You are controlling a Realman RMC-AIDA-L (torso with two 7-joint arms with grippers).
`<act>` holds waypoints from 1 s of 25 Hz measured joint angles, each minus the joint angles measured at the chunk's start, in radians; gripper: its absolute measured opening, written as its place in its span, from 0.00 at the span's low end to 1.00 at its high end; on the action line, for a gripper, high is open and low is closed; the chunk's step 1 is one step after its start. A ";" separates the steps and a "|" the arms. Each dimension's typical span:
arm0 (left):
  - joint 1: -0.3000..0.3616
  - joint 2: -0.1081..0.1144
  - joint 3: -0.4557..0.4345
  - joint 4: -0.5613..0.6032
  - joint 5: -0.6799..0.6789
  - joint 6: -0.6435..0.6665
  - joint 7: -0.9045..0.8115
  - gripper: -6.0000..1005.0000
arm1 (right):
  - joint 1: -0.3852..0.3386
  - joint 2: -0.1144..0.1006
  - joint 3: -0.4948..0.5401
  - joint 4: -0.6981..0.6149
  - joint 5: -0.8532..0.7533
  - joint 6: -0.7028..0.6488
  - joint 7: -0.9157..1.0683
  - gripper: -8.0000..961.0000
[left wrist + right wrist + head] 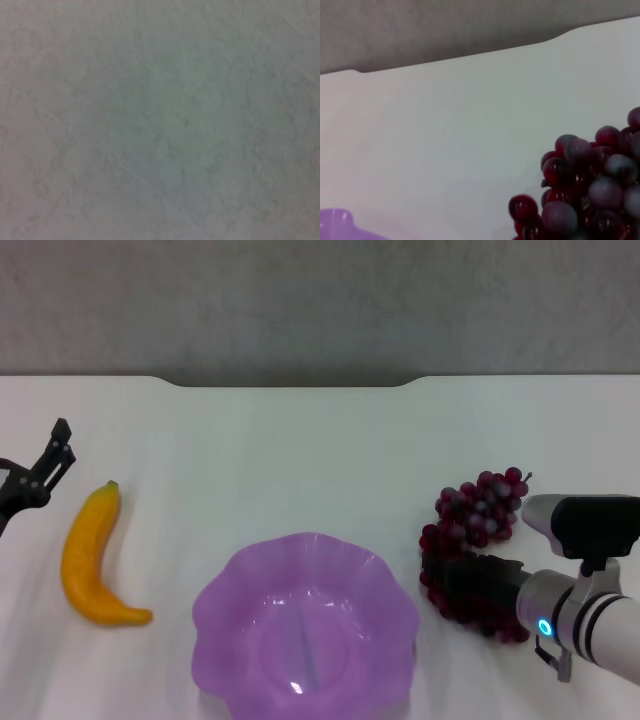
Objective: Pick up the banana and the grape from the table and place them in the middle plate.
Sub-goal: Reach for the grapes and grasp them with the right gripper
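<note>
The banana (pixel 93 560) is smooth, yellow-orange and curved, with a small green tip at its far end; it lies on the white table (pixel 300 460) to the left of the plate (pixel 306 632). The grape (pixel 473 540) is a lumpy bunch of glossy, round, dark red-purple berries, lying on the table just right of the plate. The right wrist view shows the berries (pixel 590 185) close up, some with a dull greyish bloom, and a sliver of the plate's rim (pixel 340 225). The plate is translucent purple plastic with a wavy, scalloped rim, and it holds nothing.

The right gripper (pixel 470 585) sits low at the near end of the bunch, its dark fingers (pixel 480 580) among the berries; I cannot tell whether they are clamped on it. The left gripper (pixel 55 455) stands just left of the banana's tip, apart from it, fingers wide open and holding nothing. The left wrist view shows only a plain grey surface.
</note>
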 joint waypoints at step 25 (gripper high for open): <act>0.003 0.002 -0.001 0.000 0.000 0.000 0.000 0.88 | -0.022 -0.006 -0.016 -0.034 0.004 -0.006 0.000 0.46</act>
